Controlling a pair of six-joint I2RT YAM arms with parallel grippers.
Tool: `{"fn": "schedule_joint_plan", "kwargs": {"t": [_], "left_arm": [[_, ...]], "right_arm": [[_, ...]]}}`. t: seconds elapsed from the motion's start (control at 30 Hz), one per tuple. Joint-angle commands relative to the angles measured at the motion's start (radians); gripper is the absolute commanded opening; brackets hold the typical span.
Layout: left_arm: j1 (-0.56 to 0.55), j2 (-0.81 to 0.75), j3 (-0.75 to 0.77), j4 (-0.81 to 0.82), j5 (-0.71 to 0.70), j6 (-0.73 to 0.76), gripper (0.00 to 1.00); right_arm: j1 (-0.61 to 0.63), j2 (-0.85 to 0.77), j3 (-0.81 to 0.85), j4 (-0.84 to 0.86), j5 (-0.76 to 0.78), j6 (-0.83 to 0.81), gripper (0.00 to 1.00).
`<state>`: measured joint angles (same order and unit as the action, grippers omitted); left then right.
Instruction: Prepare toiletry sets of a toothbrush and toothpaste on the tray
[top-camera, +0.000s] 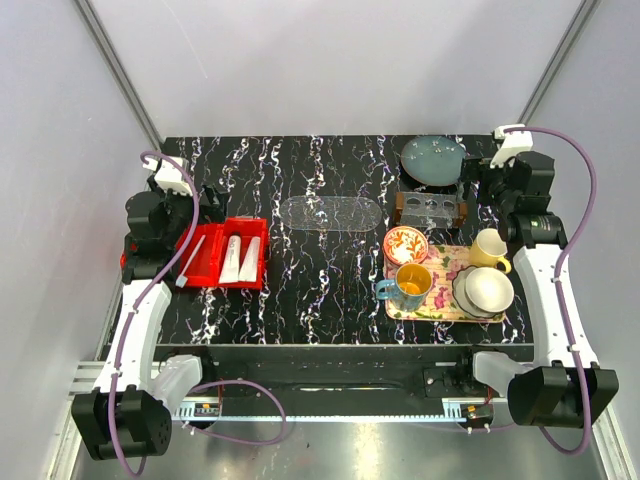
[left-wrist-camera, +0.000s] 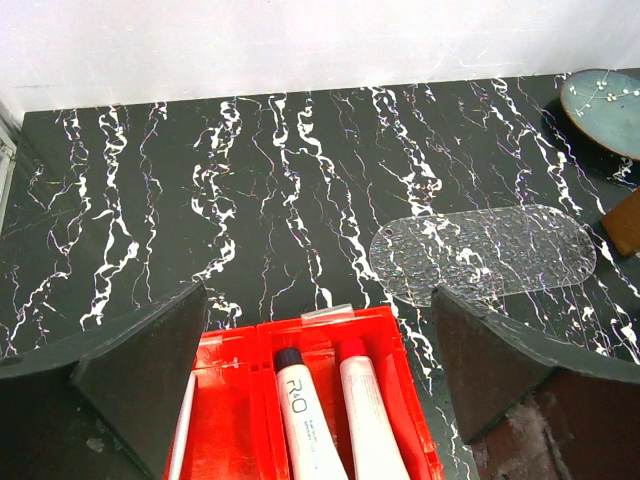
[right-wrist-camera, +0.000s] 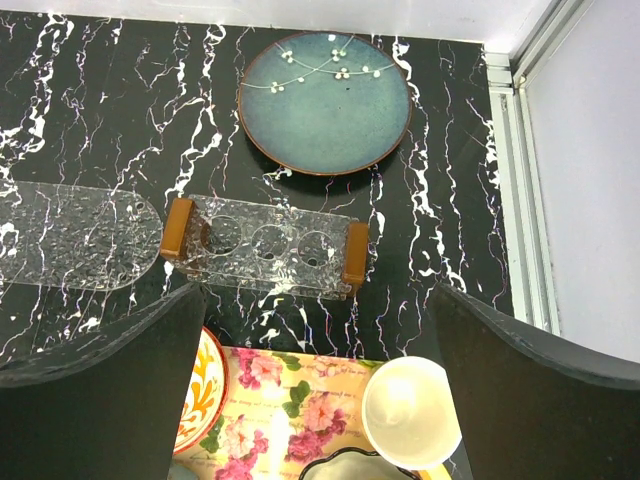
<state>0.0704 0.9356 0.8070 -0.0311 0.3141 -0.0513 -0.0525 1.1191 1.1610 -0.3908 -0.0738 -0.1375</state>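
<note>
Both arms rise from the near table (top-camera: 330, 290) edge and reach back along its sides. The left claw (left-wrist-camera: 318, 300) hangs, fingers spread wide, over the red bin (left-wrist-camera: 330, 322). The toothbrush (left-wrist-camera: 180, 440) lies in its left compartment and the toothpaste tubes (left-wrist-camera: 305, 420) in its right. Beyond it, mid-table, lies the clear tray (left-wrist-camera: 485, 250). The right claw (right-wrist-camera: 318, 300), equally spread, hovers farther back near the teal plate (right-wrist-camera: 325, 100).

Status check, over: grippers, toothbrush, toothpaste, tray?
Left gripper open, empty, over red bin. Right gripper open, empty. Toothbrush and both toothpaste tubes in bin; clear tray bare. Nothing between bin and tray.
</note>
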Motion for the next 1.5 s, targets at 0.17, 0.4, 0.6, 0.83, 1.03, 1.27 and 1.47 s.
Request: {"fn": "schedule_joint_plan", "kwargs": {"t": [0.17,0.4,0.6,0.83,1.03,1.27,1.47], "left_arm": [[-0.001,-0.008,-0.002,0.06,0.016,-0.007,0.99],[-0.003,-0.009,0.0,0.056,0.019,-0.007,0.99],[-0.001,-0.008,-0.002,0.039,0.023,0.01,0.99],[-0.003,0.005,0.008,0.033,0.04,0.013,0.99],[-0.004,0.008,0.015,0.014,0.049,0.01,0.99],[-0.006,0.012,0.012,0.013,0.056,0.011,0.99],[-0.006,0.014,0.009,0.011,0.062,0.013,0.99]], "right_arm": [[0.003,0.007,0.016,0.01,-0.029,-0.011,1.0],[0.003,0.015,0.035,-0.016,-0.047,-0.024,1.0],[0.003,0.045,0.095,-0.095,-0.066,-0.053,1.0],[0.003,0.122,0.138,-0.183,-0.06,-0.088,0.97],[0.005,0.28,0.2,-0.22,0.009,-0.126,0.84],[0.006,0.425,0.293,-0.226,0.068,-0.085,0.78],[0.005,0.574,0.358,-0.23,0.158,-0.079,0.74]]}}
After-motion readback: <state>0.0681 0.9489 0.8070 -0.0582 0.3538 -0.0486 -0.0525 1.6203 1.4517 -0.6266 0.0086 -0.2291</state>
